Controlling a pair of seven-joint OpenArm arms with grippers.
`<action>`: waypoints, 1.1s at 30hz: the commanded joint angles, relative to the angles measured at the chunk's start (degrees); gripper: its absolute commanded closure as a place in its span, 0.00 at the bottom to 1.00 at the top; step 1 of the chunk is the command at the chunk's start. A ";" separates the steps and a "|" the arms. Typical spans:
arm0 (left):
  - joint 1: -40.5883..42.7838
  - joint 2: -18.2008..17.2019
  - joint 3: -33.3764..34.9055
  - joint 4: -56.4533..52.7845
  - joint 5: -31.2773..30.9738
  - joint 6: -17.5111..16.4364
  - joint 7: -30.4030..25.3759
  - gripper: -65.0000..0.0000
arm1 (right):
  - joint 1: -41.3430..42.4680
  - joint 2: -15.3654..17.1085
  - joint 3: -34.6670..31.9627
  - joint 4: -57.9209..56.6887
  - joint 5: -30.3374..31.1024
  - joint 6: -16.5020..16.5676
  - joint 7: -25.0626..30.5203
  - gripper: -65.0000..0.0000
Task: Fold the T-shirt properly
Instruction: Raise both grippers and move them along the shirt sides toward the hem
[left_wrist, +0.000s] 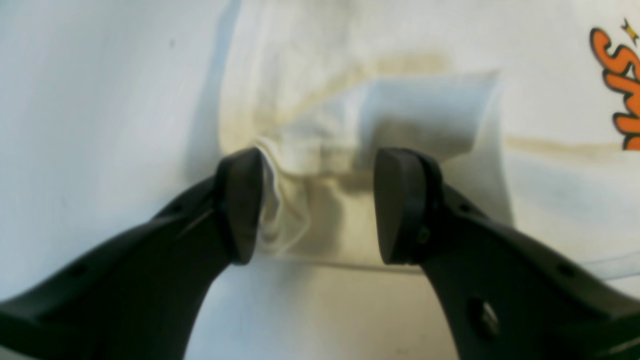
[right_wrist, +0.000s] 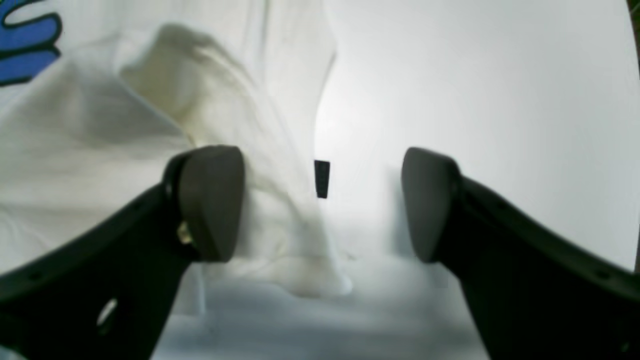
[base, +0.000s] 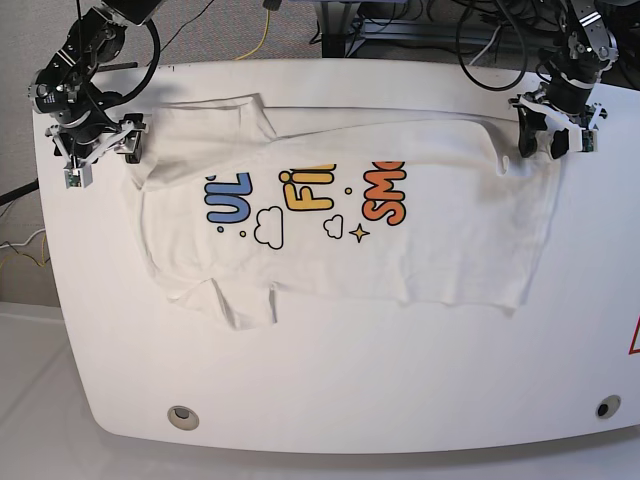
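1. Table (base: 330, 390): white, with bare surface along the lower frame of the base view; a round hole (base: 182, 416) sits at lower left and another at lower right.
2. T-shirt (base: 440, 240): lies print-up across the middle of the table, already folded along its upper edge. The print runs blue, yellow and orange from left to right, with a cloud and star below. The lower hem is rumpled at lower left, where a sleeve flap turns under.
3. Left gripper (left_wrist: 317, 205): at upper right of the base view, over the shirt's upper right corner. In the left wrist view its jaws stand part open, with bunched white cloth between them. The cloth touches the left-hand pad; the other pad stands apart from it. Nothing is clamped.
4. Right gripper (right_wrist: 322, 205): at upper left of the base view, at the shirt's upper left corner. Its jaws stand wide. A fold of cloth lies beside the left-hand pad, bare table beside the other. Nothing is held.
5. Cables: trail beyond the far table edge.
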 joint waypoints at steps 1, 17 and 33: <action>0.02 -0.76 -0.35 2.53 -0.81 -0.15 -1.52 0.48 | 0.45 0.82 0.13 1.67 0.59 -0.07 0.23 0.28; -2.35 -0.76 -2.99 9.65 -0.90 -0.15 6.66 0.48 | 2.12 0.91 0.30 7.30 0.59 -0.07 -2.94 0.28; -13.43 -5.15 -4.57 8.42 -0.55 0.03 12.46 0.48 | 11.17 4.25 -3.48 7.56 0.68 -0.07 -7.86 0.27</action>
